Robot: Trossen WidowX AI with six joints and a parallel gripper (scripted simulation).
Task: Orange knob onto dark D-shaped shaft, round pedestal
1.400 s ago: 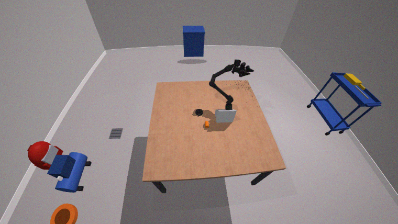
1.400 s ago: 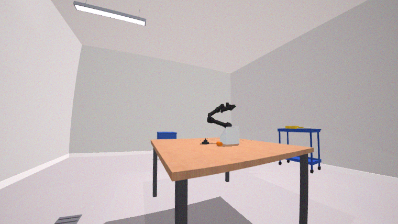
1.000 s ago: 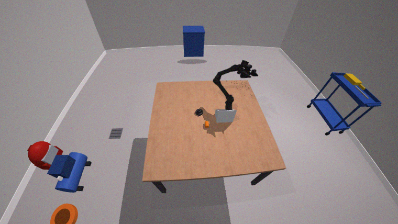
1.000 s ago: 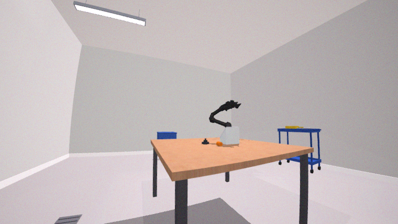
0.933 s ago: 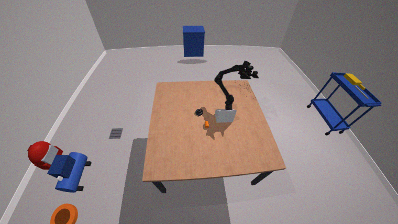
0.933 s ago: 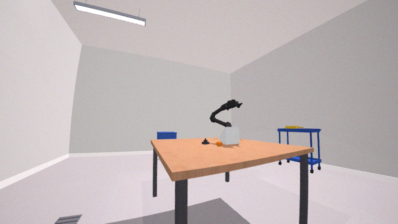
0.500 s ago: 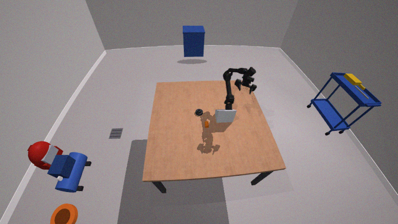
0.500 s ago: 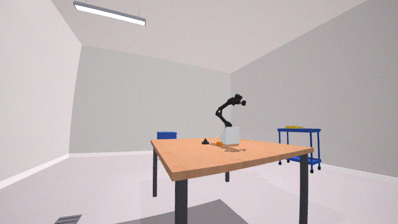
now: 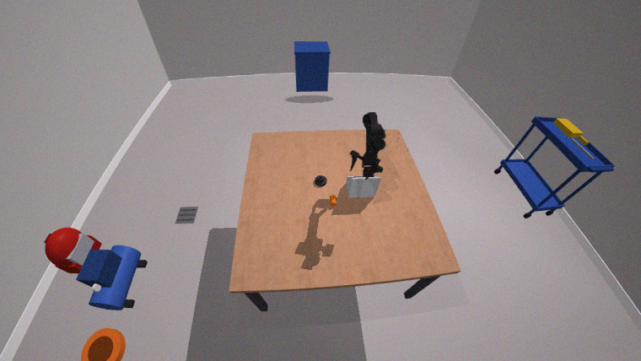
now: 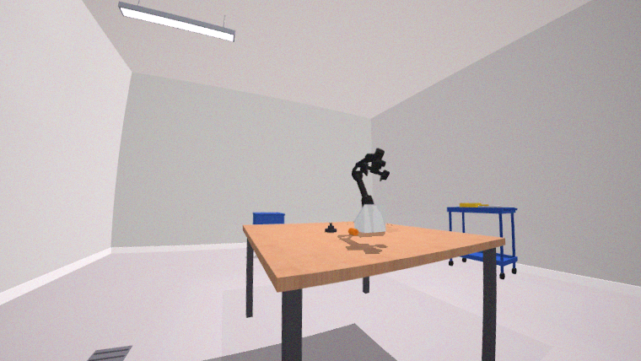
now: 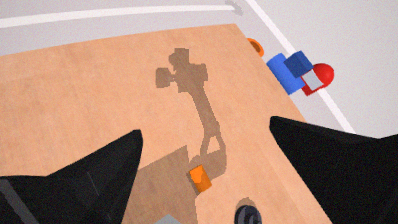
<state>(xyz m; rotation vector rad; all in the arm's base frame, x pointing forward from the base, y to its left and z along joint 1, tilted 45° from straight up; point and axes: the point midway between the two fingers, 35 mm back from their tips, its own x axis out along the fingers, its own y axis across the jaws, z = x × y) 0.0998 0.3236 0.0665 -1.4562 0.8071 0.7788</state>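
The orange knob [image 9: 332, 200] [image 10: 353, 231] [image 11: 200, 178] lies on its side on the table. The dark round pedestal [image 9: 320, 180] [image 10: 330, 229] [image 11: 247, 216] stands a short way from it, with nothing on its short upright shaft [image 10: 331, 224]. It is cut off by the bottom edge of the wrist view. My gripper [image 11: 207, 129] is wide open and empty, held high above the table. The knob shows beyond and below the gap between the fingertips in the wrist view, touched by neither finger. The knob's hole and the shaft's flat side cannot be made out.
The arm stands on a pale grey base block [image 9: 363, 188] [image 10: 370, 219] [image 11: 170, 220], close beside the knob. The wooden table [image 9: 277, 242] [image 10: 314, 260] [image 11: 75, 90] carries the arm's shadow. A blue cart [image 9: 529, 181] [image 10: 506, 209] stands on the floor away from the table.
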